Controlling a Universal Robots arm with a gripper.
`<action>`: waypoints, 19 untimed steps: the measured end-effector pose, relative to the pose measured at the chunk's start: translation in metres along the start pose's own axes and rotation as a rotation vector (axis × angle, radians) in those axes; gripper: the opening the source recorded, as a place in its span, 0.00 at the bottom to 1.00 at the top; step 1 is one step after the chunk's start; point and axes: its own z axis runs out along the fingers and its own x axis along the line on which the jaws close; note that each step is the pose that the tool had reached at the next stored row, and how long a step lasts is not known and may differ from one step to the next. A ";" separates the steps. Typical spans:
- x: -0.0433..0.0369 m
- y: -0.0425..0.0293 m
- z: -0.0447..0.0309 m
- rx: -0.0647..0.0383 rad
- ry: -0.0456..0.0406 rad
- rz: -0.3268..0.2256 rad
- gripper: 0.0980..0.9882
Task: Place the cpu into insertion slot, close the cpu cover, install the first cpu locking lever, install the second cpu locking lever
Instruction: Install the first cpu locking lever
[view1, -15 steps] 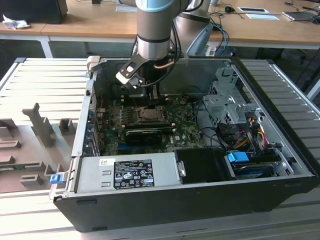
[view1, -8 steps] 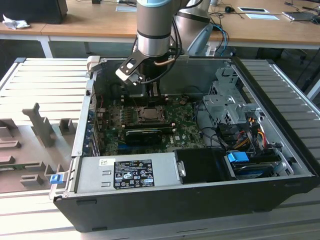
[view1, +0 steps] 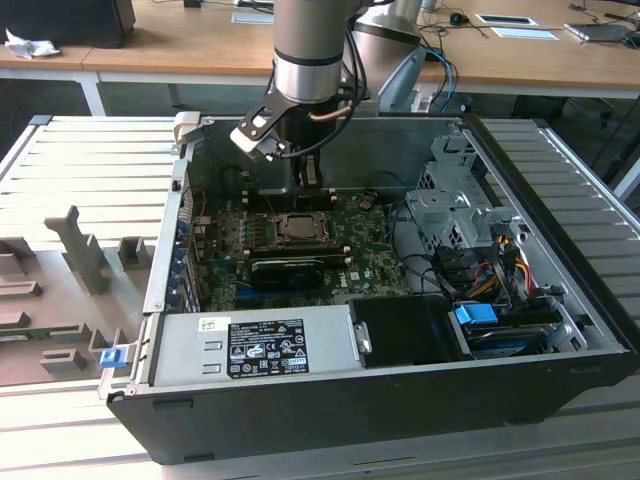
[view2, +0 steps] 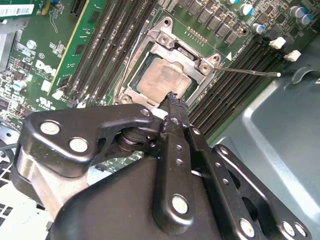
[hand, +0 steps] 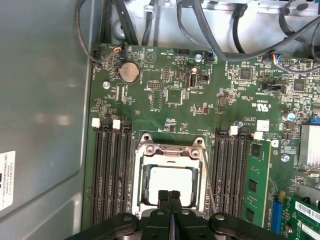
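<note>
The cpu (hand: 170, 177) (view2: 160, 80), a pale silver square, lies in the insertion slot (view1: 300, 228) on the green board. Around it lies the cpu cover (hand: 170, 150) (view2: 161, 50), a silver frame, flat on the socket. A thin wire locking lever (view2: 250, 71) (hand: 209, 180) runs out from the socket's side over the memory slots. My gripper (hand: 169, 193) (view2: 172, 97) (view1: 300, 185) hangs straight over the socket's edge. Its black fingers are shut together with nothing between them. I cannot tell whether the tips touch the cpu or the cover.
Black memory slots (hand: 112, 170) flank the socket on both sides. A green memory card (view1: 290, 270) stands just in front of the socket, with the power supply (view1: 250, 345) beyond it. A drive cage (view1: 450, 210), cables (view1: 490, 275) and the case walls (view1: 320, 150) close in the space.
</note>
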 end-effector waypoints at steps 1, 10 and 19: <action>0.0000 0.0000 -0.0008 0.000 0.0000 0.000 0.01; 0.0001 0.0002 -0.0123 0.000 0.0000 0.000 0.01; 0.0002 0.0003 -0.0210 0.000 0.0000 0.000 0.01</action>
